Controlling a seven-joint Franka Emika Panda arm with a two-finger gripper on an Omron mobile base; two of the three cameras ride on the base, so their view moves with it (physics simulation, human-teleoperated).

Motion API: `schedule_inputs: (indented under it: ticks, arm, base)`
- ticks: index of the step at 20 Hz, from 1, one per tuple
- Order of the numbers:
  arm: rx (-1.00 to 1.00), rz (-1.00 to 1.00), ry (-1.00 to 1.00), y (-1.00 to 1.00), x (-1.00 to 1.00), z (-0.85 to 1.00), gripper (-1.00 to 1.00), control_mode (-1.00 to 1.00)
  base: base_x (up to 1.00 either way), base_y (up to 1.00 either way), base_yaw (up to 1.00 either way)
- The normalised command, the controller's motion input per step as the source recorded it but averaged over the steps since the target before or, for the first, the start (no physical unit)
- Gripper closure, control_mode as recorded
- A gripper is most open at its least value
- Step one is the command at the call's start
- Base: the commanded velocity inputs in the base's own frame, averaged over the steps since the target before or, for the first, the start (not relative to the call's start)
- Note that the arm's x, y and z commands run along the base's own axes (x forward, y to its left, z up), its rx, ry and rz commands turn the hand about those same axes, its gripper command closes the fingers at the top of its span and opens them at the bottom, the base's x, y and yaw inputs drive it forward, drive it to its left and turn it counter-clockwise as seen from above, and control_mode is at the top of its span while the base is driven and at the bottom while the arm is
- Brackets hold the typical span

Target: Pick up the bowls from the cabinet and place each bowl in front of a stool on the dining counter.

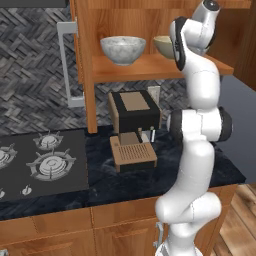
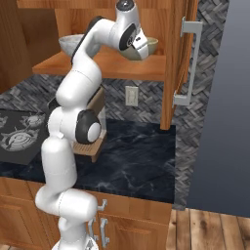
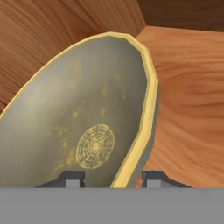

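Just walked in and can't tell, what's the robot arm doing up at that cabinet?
It's reaching into the open wall cabinet for the olive-tan bowl on the shelf. The hand has a finger on each side of the bowl's rim, closing on it. The marbled bowl sits beside it, untouched, above the coffee machine.

Marbled bowl (image 1: 123,48): white-grey veining. Olive bowl (image 3: 83,118): olive-grey interior with yellow speckles, a cream concentric-ring motif and a yellow-cream rim. Cabinet (image 1: 160,67): reddish-brown wood grain. Counter (image 2: 132,156): black marbled stone. Wall (image 1: 30,75): grey herringbone tile. Arm (image 1: 197,130): white with dark joints.
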Motion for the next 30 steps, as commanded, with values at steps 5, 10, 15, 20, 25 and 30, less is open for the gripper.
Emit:
schedule_inputs:
  ticks: [5,10,15,20,25,30]
  arm:
    - [0.01,0.00,0.00,0.00,-0.66,-0.27,1.00,-1.00]
    - [0.00,0.07,-0.01,0.00,-1.00,-0.01,1.00,-1.00]
    - [0.00,0.21,-0.01,0.00,-1.00,0.00,1.00,-1.00]
    - [-0.01,0.24,0.00,0.03,-1.00,-0.08,1.00,-1.00]
    - [-0.04,0.20,0.02,0.27,-0.95,-0.16,1.00,-1.00]
    - [-0.01,0.02,0.02,0.09,-0.15,-0.05,1.00,1.00]
  base:
    - [0.00,0.00,0.00]
    - [0.00,0.00,0.00]
    - [0.00,0.00,0.00]
    - [0.00,0.00,0.00]
    - [0.00,0.00,0.00]
    - [-0.67,0.34,0.10]
